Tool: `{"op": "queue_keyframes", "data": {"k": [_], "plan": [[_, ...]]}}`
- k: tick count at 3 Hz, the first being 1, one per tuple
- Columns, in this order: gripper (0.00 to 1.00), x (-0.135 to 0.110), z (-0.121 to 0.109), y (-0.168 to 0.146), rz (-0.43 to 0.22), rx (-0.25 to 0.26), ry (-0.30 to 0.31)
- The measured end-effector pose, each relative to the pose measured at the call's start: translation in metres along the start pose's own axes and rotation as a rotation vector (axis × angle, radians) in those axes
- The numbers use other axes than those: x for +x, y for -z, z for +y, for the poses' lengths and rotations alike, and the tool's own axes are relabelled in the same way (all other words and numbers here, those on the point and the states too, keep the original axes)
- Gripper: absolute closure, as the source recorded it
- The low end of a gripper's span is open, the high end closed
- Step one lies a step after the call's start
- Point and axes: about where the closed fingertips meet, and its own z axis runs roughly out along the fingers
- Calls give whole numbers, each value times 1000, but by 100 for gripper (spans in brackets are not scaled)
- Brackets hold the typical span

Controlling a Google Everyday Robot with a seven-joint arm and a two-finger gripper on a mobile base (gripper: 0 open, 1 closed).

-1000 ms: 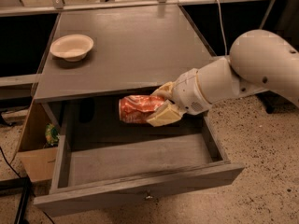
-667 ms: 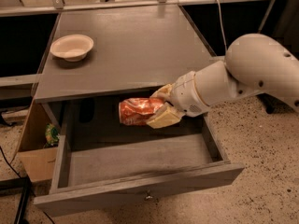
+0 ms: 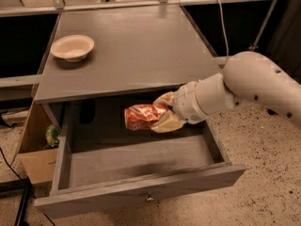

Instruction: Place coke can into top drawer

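Speckled flooring surrounds a grey table whose top drawer stands pulled open. Gripper sits over the rear half of the drawer cavity, right of centre, its cream fingers pinching the coke can. The can lies on its side and appears held clear of the drawer floor. Step in hand, as judged: carrying done, placement pending. Next move calls for lowering the can to the drawer floor, spreading the fingers, then withdrawing without striking the tabletop edge above the drawer.
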Motion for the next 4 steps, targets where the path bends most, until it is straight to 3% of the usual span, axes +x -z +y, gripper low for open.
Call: {"op": "queue_keyframes", "data": {"k": [2,4], "plan": [[100,38,-20,-33,2,9,13],[100,67,-20,-69,3,-27,10]]}}
